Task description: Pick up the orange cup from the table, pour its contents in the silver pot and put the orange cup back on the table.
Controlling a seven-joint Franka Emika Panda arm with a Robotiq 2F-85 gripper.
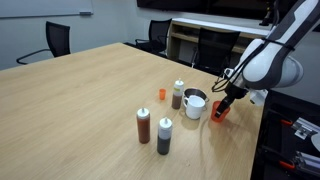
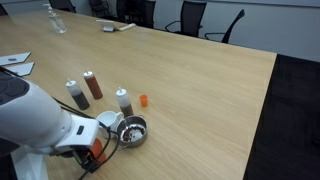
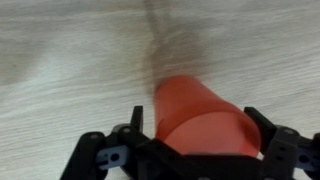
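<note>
**Orange plastic, light and slick: a mid-wall hold is advised**

Between the fingers [image 3: 136,125] the orange cup [image 3: 200,115] is seen in the wrist view, resting on the wood-grain counter [image 3: 70,60]. The fingers are spread wide, one on either side of the cup. A sliver of gap is visible at one wall, while contact at the other cannot be ruled out. Nothing is gripped, as far as can be judged. In an exterior view the silver pot [image 1: 195,102] is found just beside the fingers. A white-capped bottle [image 1: 178,94] stands beyond it, and two darker bottles [image 1: 143,125] stand well apart from the fingers.

The cup is judged to be light: thin moulded plastic, stiff enough to be lifted but likely to flex if squeezed hard. Its wall is smooth and tapered, so a slide along the taper is to be expected under a loose pinch. A hold across the middle of the wall, with moderate pressure, is recommended, as the rim would be deformed more easily. Breakage is hardly to be feared, yet tipping is, since so little weight is carried. Whether anything is inside cannot be made out.
</note>
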